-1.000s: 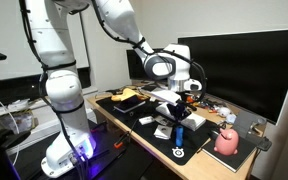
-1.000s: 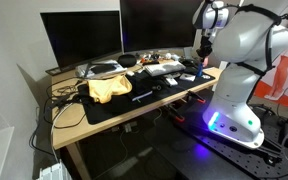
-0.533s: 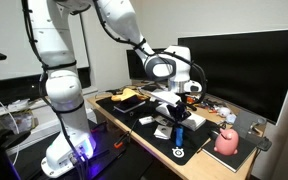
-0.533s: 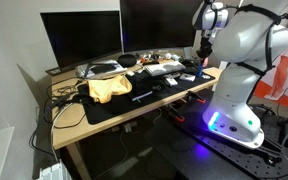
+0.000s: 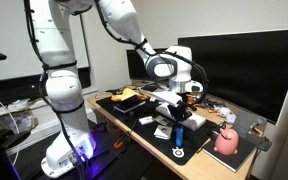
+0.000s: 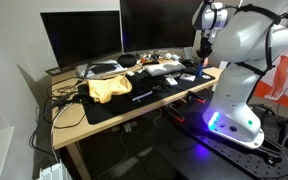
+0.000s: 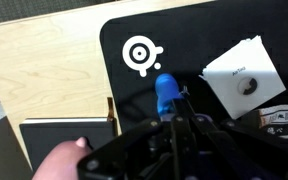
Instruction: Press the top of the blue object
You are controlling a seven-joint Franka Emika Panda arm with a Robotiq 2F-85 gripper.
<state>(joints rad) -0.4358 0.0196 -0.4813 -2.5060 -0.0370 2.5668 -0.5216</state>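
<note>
One blue object [image 7: 166, 93] stands upright directly beneath my gripper [image 7: 179, 122], whose jaws look drawn together; its top sits just under them, so pressing means straight down.

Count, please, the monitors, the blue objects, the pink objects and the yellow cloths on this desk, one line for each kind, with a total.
monitors: 2
blue object: 1
pink object: 1
yellow cloth: 1
Total: 5
</note>
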